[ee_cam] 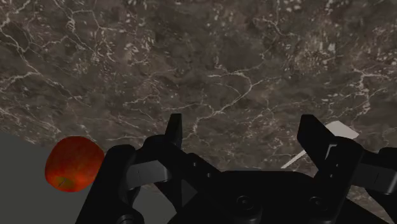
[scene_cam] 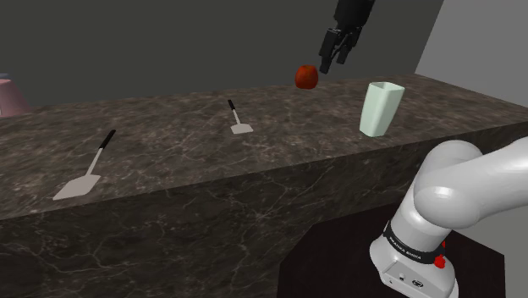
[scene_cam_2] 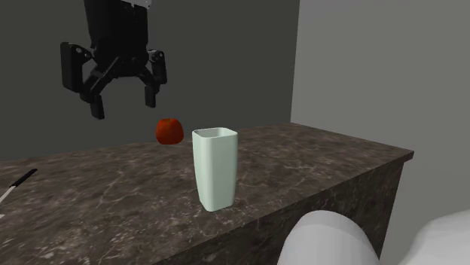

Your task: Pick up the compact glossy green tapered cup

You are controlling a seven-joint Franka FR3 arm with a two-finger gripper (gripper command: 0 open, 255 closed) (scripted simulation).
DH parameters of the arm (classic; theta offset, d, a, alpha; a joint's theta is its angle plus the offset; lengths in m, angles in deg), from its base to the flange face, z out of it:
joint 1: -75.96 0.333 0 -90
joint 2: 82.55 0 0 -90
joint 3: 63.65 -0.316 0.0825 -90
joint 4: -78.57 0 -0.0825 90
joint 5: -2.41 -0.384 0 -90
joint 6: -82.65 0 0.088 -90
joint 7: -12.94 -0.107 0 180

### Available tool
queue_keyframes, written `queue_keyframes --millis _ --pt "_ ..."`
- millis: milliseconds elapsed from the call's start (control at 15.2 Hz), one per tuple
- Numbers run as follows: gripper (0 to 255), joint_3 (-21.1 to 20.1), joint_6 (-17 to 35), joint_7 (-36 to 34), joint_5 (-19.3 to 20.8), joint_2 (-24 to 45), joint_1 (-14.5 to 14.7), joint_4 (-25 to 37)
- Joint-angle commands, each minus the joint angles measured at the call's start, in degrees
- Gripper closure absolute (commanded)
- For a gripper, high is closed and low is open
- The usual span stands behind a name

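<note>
In the second exterior view the gripper (scene_cam_2: 123, 105) hangs high at left, fingers wide apart and empty; a red apple (scene_cam_2: 169, 130) sits lower beside it; the pale green cup (scene_cam_2: 215, 169) stands upright further right, down on the counter (scene_cam_2: 316, 150)

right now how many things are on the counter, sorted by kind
spatulas: 2
apple: 1
cup: 1
pink thing, cut off at the shoulder view's left edge: 1
total: 5
</note>
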Motion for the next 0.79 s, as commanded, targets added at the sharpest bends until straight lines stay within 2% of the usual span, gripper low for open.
queue_keyframes --millis 0,726 --pt "0 0.0 0.0 0.0 0.0 0.0 0.0 0.0" --pt "0 5.9 -23.27 7.52 2.32 -7.69 -2.15 -1.99"
